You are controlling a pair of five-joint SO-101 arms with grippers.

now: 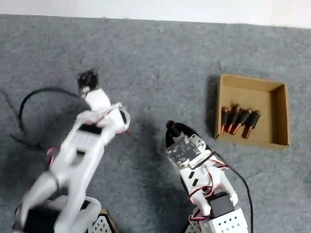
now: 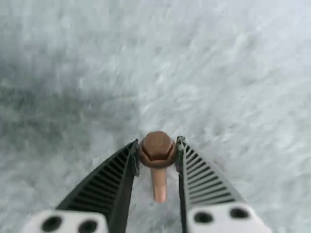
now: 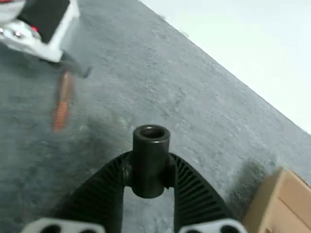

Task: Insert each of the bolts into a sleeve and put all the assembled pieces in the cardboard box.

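My left gripper (image 2: 157, 151) is shut on a copper bolt (image 2: 158, 160), pinching its hex head while the shank hangs over the grey carpet. A black sleeve (image 3: 149, 160) stands upright in my right gripper (image 3: 148, 170), which is shut on it; the sleeve's open end faces up. In the right wrist view the bolt (image 3: 61, 101) hangs under the left arm (image 3: 41, 24), a short way off from the sleeve. From above, the right gripper (image 1: 171, 130) sits mid-table, with the left arm (image 1: 95, 133) to its left. The cardboard box (image 1: 277, 114) holds several assembled pieces (image 1: 239, 120).
Grey carpet (image 1: 155, 63) covers the table, ending at a white edge at the back. A black cable (image 1: 34, 97) loops at the far left. The box corner (image 3: 286, 204) lies close beside the right gripper.
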